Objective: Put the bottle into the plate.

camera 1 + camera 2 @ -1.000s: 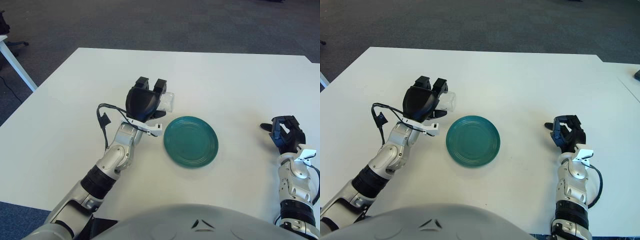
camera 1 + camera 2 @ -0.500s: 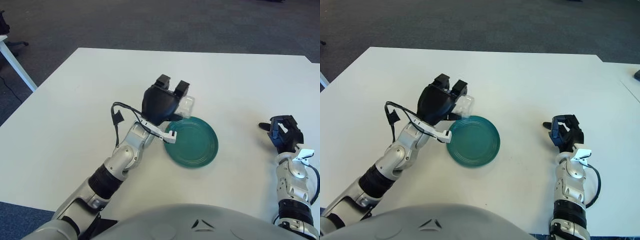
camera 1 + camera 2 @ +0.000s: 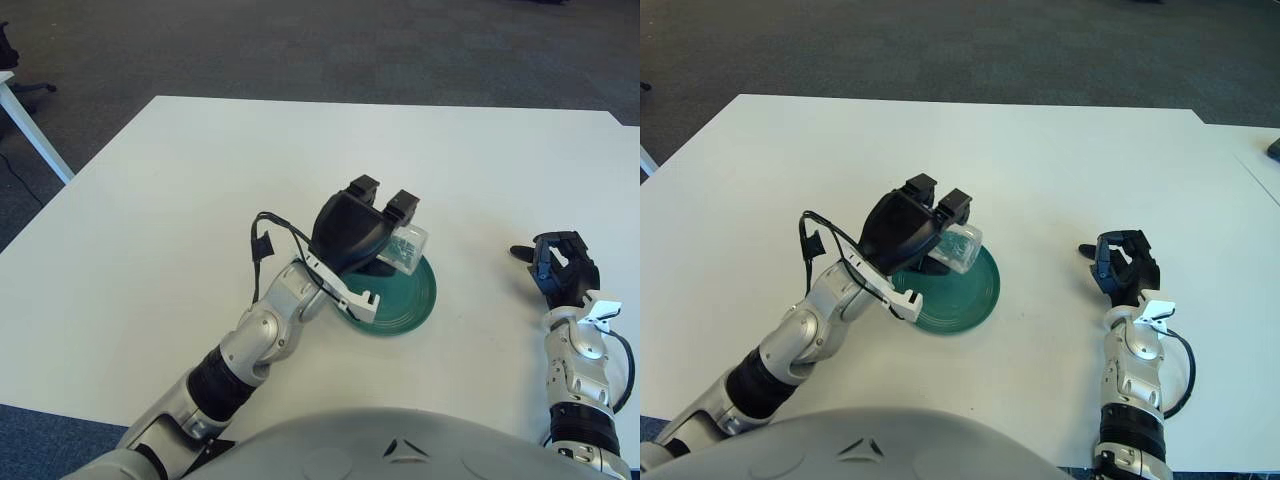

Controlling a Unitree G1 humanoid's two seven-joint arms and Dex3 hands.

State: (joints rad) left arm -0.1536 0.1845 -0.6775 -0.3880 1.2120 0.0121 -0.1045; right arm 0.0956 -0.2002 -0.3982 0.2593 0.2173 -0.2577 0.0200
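The main risk is letting go too soon or at a slant: the clear plastic bottle lies on its side in the grasp, so once freed it could roll off the shallow round teal plate and out across the white desk. A release from too high would make that more likely, and the hand's bulk hides the far left part of the plate, so the landing spot is hard to judge. The bottle does not touch the plate yet but hangs above it.

The left hand is over the left half of the plate, its dark fingers curled round the bottle and clamped on it, the bottle's end poking out to the right beneath them. The bottle is thus over the plate but not yet set down free.

The right hand shows well to the right of the plate, its fingers loosely bent and holding nothing.
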